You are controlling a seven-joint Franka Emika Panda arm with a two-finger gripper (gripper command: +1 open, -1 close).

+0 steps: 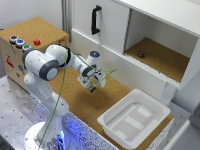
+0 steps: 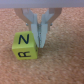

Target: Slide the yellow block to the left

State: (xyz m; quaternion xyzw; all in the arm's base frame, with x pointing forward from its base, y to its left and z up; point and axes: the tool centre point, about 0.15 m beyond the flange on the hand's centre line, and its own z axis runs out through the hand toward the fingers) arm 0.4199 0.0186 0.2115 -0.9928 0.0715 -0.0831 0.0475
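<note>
**Hand down beside the yellow block on the cork table**

Hand [image 2: 39,40] seen from the wrist view: its two pale fingers [image 2: 43,31] point down at the cork table [image 2: 62,62] with their tips drawn close together, almost meeting, and nothing gripped between them. The yellow block [image 2: 25,45], a small cube printed with black letters, sits on the cork touching or just beside the outer face of one finger, not between the two.

From the exterior view, the hand [image 1: 91,86] hangs low over the cork table [image 1: 80,107], and the block itself is too small and hidden to make out there. Places below are given relative to the hand.

- Toward the exterior view's right and nearer the camera, well apart from the hand, a white plastic tray [image 1: 107,121] rests at the table's edge.
- Behind the hand stands a white cabinet [image 1: 165,20] with a black door handle [image 1: 95,19]; its open compartment holds a small dark lump [image 1: 141,54].
- Toward the exterior view's left sits a cork-topped box [image 1: 42,27] carrying a small red block and round coloured buttons [image 1: 20,43].

Bare cork surrounds the block on every side shown in the wrist view.
</note>
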